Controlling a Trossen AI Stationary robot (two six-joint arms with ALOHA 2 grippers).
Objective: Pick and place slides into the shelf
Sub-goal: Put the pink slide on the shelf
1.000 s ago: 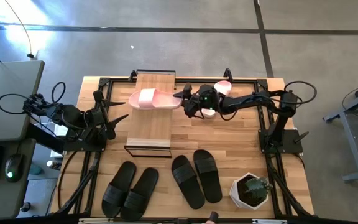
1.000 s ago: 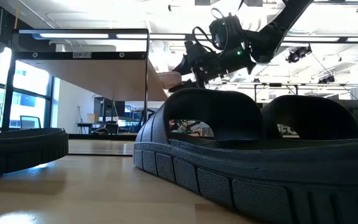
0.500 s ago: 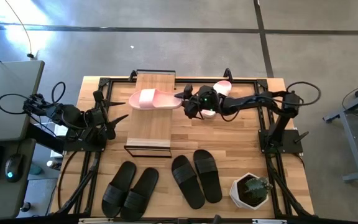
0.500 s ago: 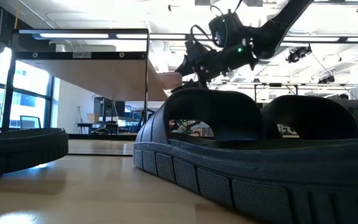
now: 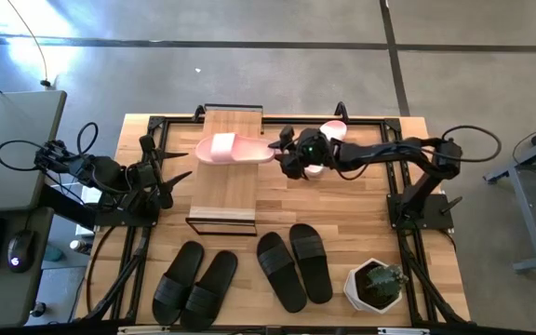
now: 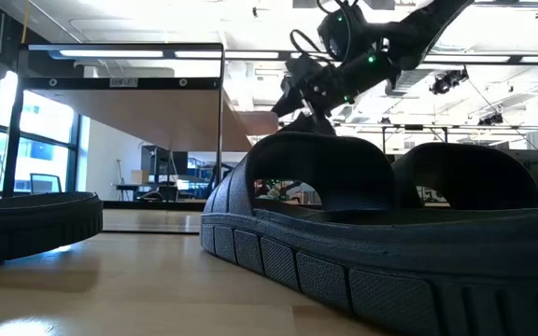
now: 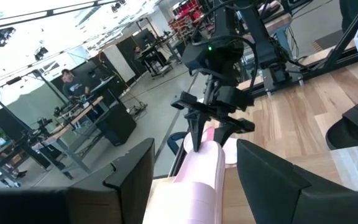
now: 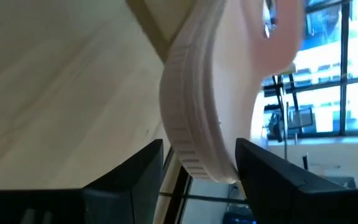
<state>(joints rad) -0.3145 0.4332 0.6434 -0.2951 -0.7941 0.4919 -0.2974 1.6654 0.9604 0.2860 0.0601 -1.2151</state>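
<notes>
We note the right gripper (image 5: 285,152), jaws part open, is still at the pink slide (image 5: 231,148) now resting on the shelf (image 5: 229,191); the left gripper (image 5: 177,177) waits open.

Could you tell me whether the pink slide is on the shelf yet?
Yes: the pink slide lies across the shelf top.

One slide (image 5: 227,148) on the shelf (image 5: 229,186), another slide (image 5: 329,136) right of it, four slides (image 5: 246,270) in front
</notes>
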